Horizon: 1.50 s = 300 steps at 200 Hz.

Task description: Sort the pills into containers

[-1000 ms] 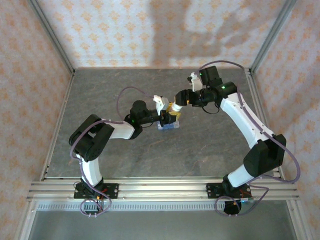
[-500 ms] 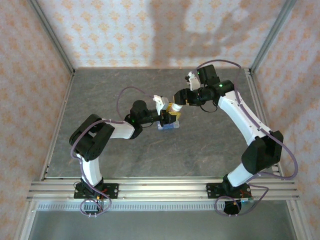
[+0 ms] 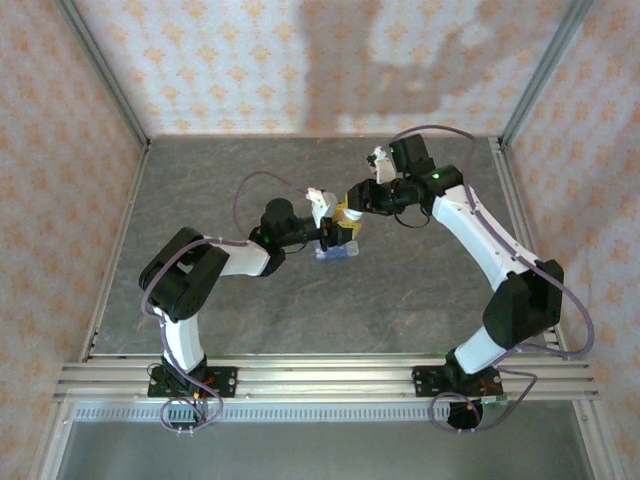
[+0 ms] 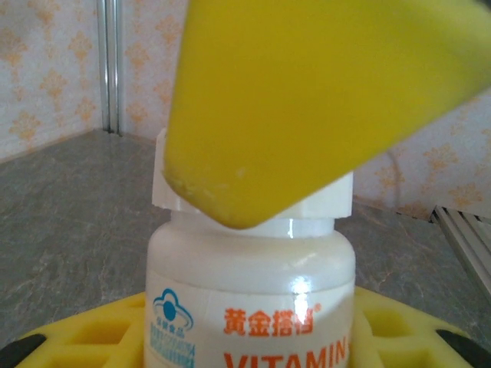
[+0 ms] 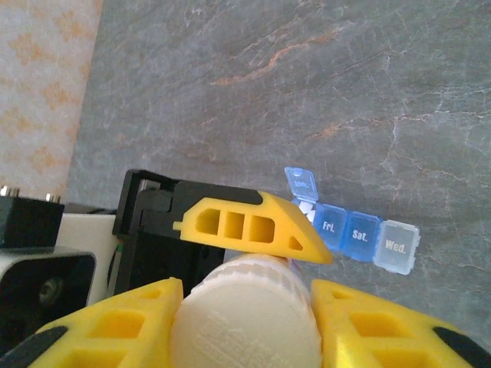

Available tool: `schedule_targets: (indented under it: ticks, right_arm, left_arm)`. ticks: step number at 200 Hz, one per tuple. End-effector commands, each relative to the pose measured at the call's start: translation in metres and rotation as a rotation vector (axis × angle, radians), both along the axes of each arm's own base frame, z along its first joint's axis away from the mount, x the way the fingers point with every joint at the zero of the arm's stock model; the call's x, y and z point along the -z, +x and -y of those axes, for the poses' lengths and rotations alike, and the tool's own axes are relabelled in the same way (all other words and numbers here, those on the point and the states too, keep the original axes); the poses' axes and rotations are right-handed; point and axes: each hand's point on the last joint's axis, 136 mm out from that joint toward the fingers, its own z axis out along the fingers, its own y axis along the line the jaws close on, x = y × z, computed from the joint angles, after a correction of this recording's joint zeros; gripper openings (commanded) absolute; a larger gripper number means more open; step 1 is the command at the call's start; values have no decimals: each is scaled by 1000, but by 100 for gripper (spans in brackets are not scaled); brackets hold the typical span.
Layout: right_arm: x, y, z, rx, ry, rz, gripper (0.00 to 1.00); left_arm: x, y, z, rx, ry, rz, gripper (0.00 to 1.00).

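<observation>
**Blue pill organizer beside the held bottle**

The pill organizer [image 5: 353,230] is a translucent blue strip of four square boxes. It lies on the gray table [image 5: 399,84] just beside the bottle [image 4: 249,268]. Three lids are closed and read "Fri.", "Sat." and "Wed."; the fourth stands open, its word too small to read. The white bottle carries orange Chinese characters and "VITAMIN". The left gripper [image 4: 247,341] pinches its body, and the right gripper [image 5: 245,314] pinches its white cap [image 5: 247,341].

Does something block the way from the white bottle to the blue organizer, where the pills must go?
Yes: the white cap sits on the bottle, with the right claw closed around it while the left claw holds the bottle. On the organizer, one lid stands open; the Fri., Sat. and Wed. lids are shut.
</observation>
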Motion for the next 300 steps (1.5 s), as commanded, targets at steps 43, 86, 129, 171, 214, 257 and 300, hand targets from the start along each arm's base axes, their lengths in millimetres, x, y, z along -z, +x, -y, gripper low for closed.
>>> schedule_targets:
  ticks: [43,86,129,171,214,257,300]
  right_arm:
    - [26,7,-4,352,-34,-116,39]
    - [25,8,-17,472,37,-121,45]
    - [-11,14,4,461,40,-46,65]
    - [-48,1,18,310,103,54,78]
    - [-47,-8,22,138,34,109,78]
    - [-33,-15,24,-34,-93,163,79]
    - [-27,-13,19,-59,-88,130,74]
  left_arm:
    - [-25,1,3,17,-59,87,0]
    - [-20,4,3,5,-57,82,0]
    - [-17,3,2,-1,-54,79,0]
    - [-21,3,1,3,-56,86,0]
    - [-24,-1,2,24,-55,85,0]
    - [-27,-4,2,40,-56,79,0]
    - [-28,-4,4,50,-61,73,0]
